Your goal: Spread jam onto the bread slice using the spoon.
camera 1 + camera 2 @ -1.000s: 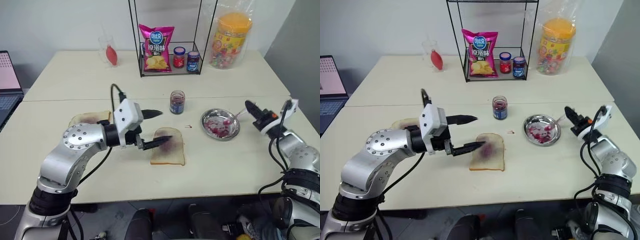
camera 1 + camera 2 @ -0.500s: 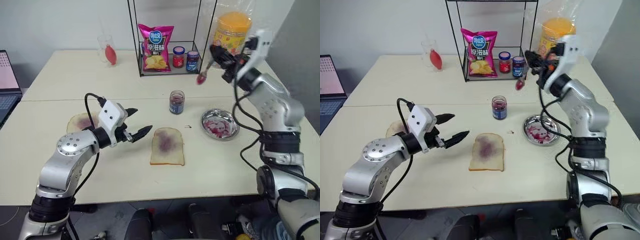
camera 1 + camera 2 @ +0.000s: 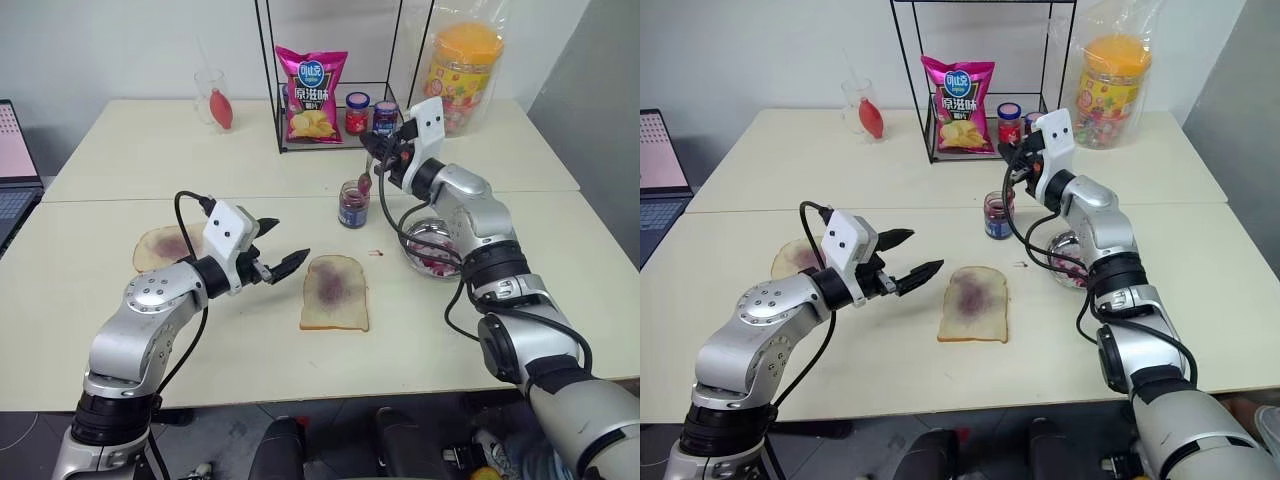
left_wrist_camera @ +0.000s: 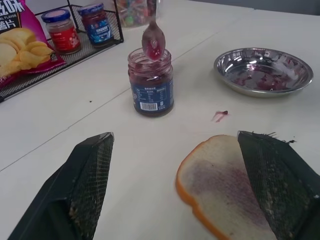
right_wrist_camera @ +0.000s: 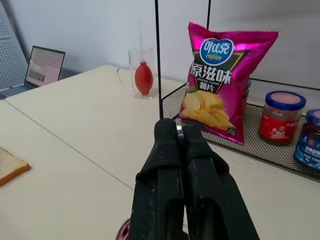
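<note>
1. Your right claw (image 3: 372,150) is clamped on the spoon (image 4: 153,42), whose bowl hangs just above the open jar of jam (image 4: 150,88), I judge for another scoop.
2. Your left claw (image 3: 281,246) stands apart and empty, just beside the bread slice (image 3: 335,291), leaving it free.
3. The counter (image 3: 480,330) is open around the slice; the steel dish (image 4: 263,71) lies near the jar.
</note>
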Controlling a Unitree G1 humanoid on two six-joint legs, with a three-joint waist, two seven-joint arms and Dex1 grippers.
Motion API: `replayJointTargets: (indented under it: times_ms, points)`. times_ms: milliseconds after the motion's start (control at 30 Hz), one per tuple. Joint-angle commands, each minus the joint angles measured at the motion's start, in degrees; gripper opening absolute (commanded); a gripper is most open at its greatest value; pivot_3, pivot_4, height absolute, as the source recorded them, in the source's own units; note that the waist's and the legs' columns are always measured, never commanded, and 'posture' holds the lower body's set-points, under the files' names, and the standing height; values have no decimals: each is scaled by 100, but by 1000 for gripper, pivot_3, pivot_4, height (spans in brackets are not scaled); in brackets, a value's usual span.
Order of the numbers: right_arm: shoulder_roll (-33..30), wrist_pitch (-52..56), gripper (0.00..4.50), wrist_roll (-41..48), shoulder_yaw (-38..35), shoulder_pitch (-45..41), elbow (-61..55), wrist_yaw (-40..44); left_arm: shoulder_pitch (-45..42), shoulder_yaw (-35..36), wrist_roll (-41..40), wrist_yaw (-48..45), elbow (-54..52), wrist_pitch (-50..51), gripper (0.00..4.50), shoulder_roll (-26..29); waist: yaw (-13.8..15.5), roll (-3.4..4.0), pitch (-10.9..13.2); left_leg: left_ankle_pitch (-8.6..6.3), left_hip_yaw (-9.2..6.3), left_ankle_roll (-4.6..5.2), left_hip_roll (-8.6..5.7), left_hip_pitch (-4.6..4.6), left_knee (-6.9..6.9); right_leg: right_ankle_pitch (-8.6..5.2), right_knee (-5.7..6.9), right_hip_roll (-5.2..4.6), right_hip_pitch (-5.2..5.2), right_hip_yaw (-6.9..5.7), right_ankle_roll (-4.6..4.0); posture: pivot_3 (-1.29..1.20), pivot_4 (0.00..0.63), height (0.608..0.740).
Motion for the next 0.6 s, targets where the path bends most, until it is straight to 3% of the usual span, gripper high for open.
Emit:
replayJointTargets:
  times_ms: [33,467,600]
  points:
    - [81,-215,15,-44,-91,-290,-28,88,-88,15,-51,15,-239,-30,4128,7,0,0,0,0,-1,0,0,0,0,0,0,0,0,-1,0,0,150,740]
    - [290,-892,15,-596,9,-258,779,-11,-167,-36,11,78,-188,-51,4128,-29,-12,0,0,0,-1,0,0,1,0,0,1,0,0,0,0,0,150,740]
    - [418,-664,15,-449,-213,-257,1079,-116,-177,-14,36,103,-128,-67,4128,-15,-19,0,0,0,-1,0,0,1,0,0,2,0,0,0,0,0,150,740]
